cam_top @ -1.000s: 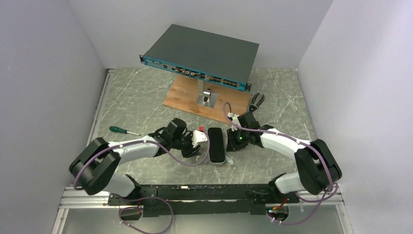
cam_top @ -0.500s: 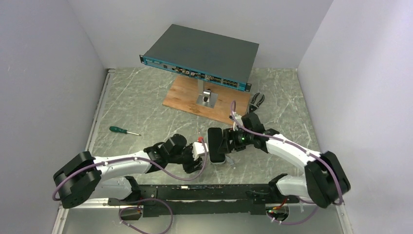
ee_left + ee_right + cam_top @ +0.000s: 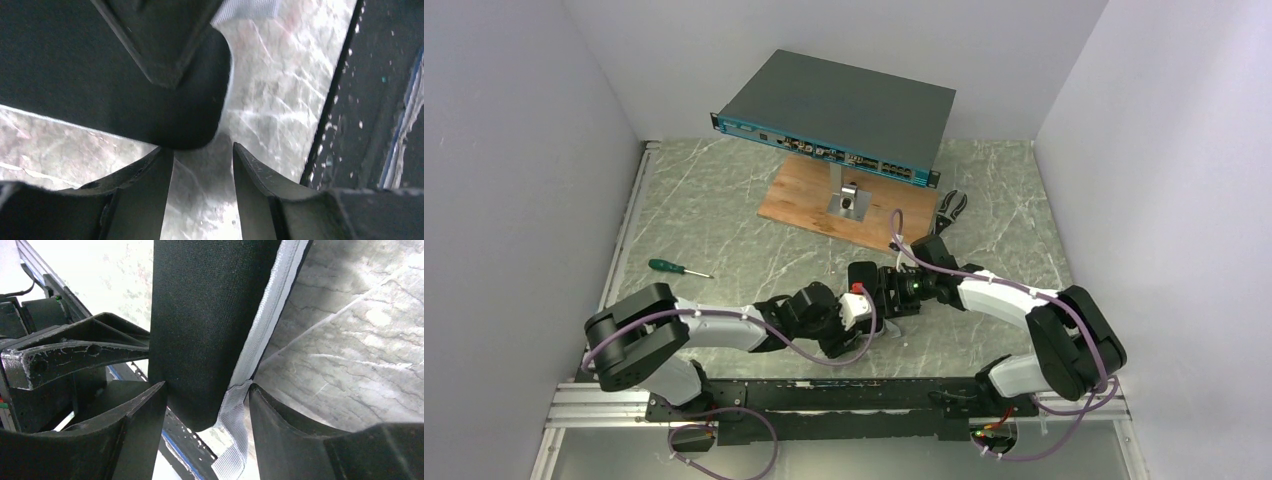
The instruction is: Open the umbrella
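Only the umbrella's dark oval case (image 3: 861, 272) shows; canopy, shaft and handle are hidden. The case lies flat at the table's middle front, between the two grippers. In the right wrist view its black fabric (image 3: 205, 315) and pale zipper strip (image 3: 235, 410) fill the gap of my right gripper (image 3: 207, 386), with one finger against the fabric and the other against the strip. My left gripper (image 3: 201, 148) is open over bare marble, and the case's rounded end (image 3: 100, 75) lies just past its left fingertip. Seen from above, the left gripper (image 3: 864, 318) sits just below the right gripper (image 3: 879, 287).
A grey-teal network switch (image 3: 839, 105) stands on a post over a wooden board (image 3: 809, 195) at the back. A green-handled screwdriver (image 3: 669, 267) lies at the left and pliers (image 3: 951, 208) at the right of the board. A black rail (image 3: 824, 395) runs along the near edge.
The right gripper opened and closed in around the case's end, and the case stayed lying flat. The left arm swung right toward the case, its jaws wider.
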